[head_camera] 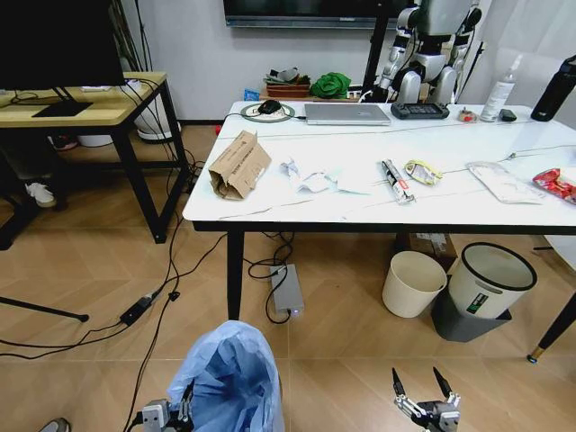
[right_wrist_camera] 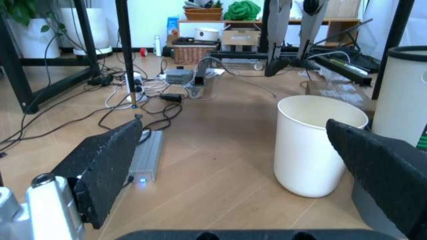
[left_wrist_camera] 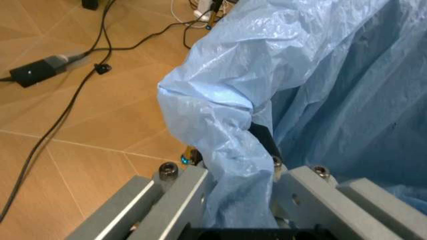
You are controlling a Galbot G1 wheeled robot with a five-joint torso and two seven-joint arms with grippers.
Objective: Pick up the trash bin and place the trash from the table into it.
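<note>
Down at near left, my left tool (left_wrist_camera: 237, 172) pinches the trash bin (head_camera: 229, 373) by its crinkly bag rim. It looks light and slippery, so I'd grip deep. Right tool (head_camera: 423, 389) hangs spread; trash (head_camera: 317, 180) waits on the far counter (head_camera: 270, 211).

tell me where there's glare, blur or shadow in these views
Head view: the table casts soft shadow on the floor beneath it; its white top is bright but readable. Left wrist view: sheen on the trash bin bag folds, the near left end effector soft. Right wrist view: the right end effector pads loom dark and blurred, the floor evenly lit.
</note>
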